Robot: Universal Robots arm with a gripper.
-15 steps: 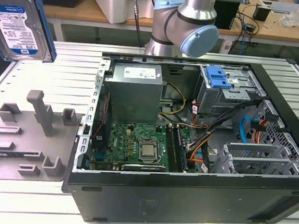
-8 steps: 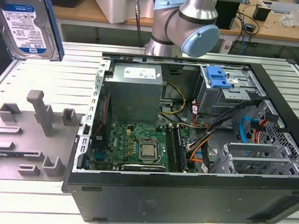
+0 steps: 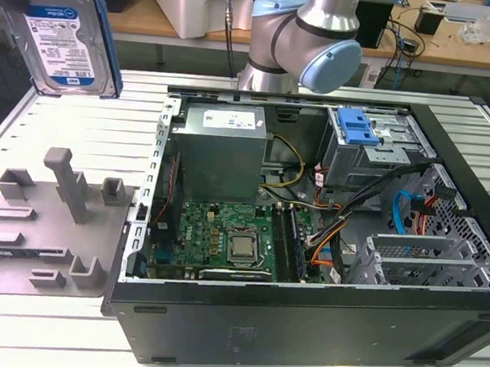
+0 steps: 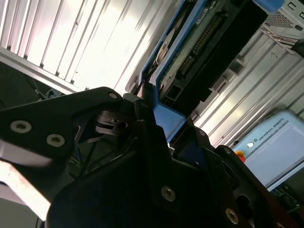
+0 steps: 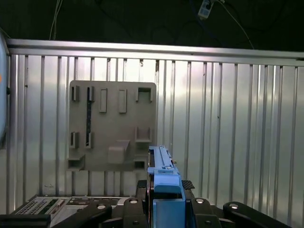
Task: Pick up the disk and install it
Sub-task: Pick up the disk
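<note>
Now I am holding the flat silver-grey hard disk with its white-and-blue label and blue plastic caddy (image 3: 65, 35) up in the air with the black two-fingered tool (image 4: 159, 118). As the second wrist view is showing, the tool's fingers are pressing together on one blue end wall of the caddy. In the exterior view the disk is hanging label outward at the exterior view's far left, high over the ribbed aluminium tabletop (image 3: 87, 127) and touching nothing below it.

By my reading, the pick-up half of the job is done and the install half is waiting. The open black computer case (image 3: 300, 334) is lying on its side well apart from the disk. The silver drive cage (image 3: 394, 145) at its far corner is carrying a bare blue plastic bracket (image 3: 357, 125), with no drive seated that I can make out.

As for room, open air is lying between the disk and the case, and the grey moulded fixture plate (image 3: 25, 242) with its upright pegs is sitting low on the tabletop, clear of the caddy. Inside the case things are looking tighter. The raised case rim, the big grey power supply box (image 3: 218, 151) and the tangle of orange, black and blue cables (image 3: 345, 218) are all crowding the drive cage. The silver-and-blue robot arm (image 3: 314, 35) is standing just behind the case's far wall.
</note>
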